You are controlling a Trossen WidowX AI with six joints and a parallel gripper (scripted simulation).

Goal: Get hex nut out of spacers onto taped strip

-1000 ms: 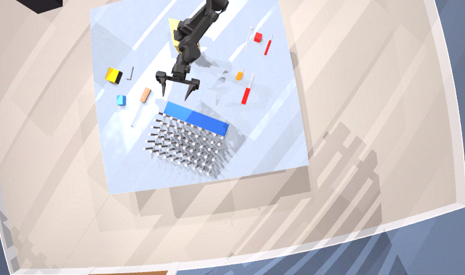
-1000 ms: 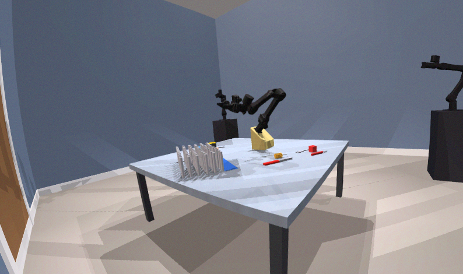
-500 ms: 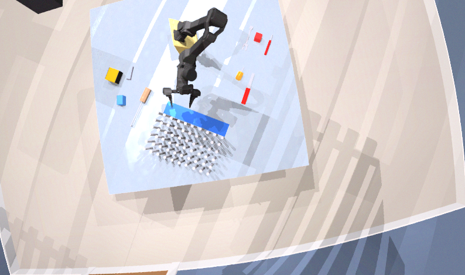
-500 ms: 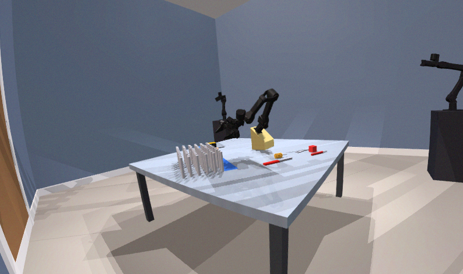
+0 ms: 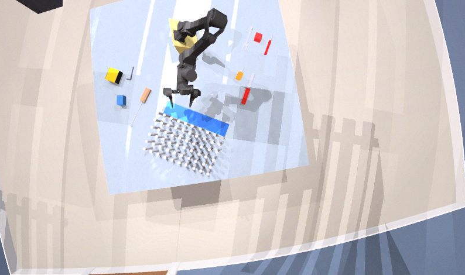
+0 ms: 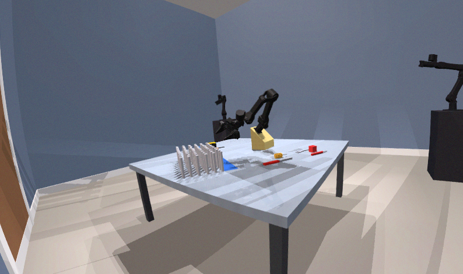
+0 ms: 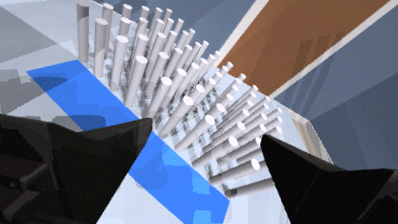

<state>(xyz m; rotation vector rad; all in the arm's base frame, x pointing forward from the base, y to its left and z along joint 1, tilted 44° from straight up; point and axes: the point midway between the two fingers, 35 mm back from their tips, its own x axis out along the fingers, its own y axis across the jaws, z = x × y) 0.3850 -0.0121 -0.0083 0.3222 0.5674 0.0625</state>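
Observation:
The metal spacers [image 5: 192,126] [image 6: 181,167] [image 7: 136,81] stand upright in a dense field. The blue taped strip [image 5: 207,123] [image 6: 229,165] [image 7: 98,102] lies along their front. I cannot make out the hex nut among them. My gripper [image 5: 181,106] [image 7: 207,131] is open and empty, above the strip's left end in the top view, pointing toward the spacers. A tan-handled tool [image 5: 145,95] with a long thin shaft lies left of the field. A red-handled tool [image 5: 246,96] [image 6: 271,162] lies to the right. A dark L-shaped key [image 5: 131,74] lies at the left.
A yellow and black block [image 5: 113,75] and a blue cube [image 5: 121,100] are at the left. At the right are an orange stubby tool [image 5: 239,75], a red cube [image 5: 258,37], a thin red tool [image 5: 267,47] and a pale tool [image 5: 245,44]. The arm stands on a yellow base [image 6: 262,142].

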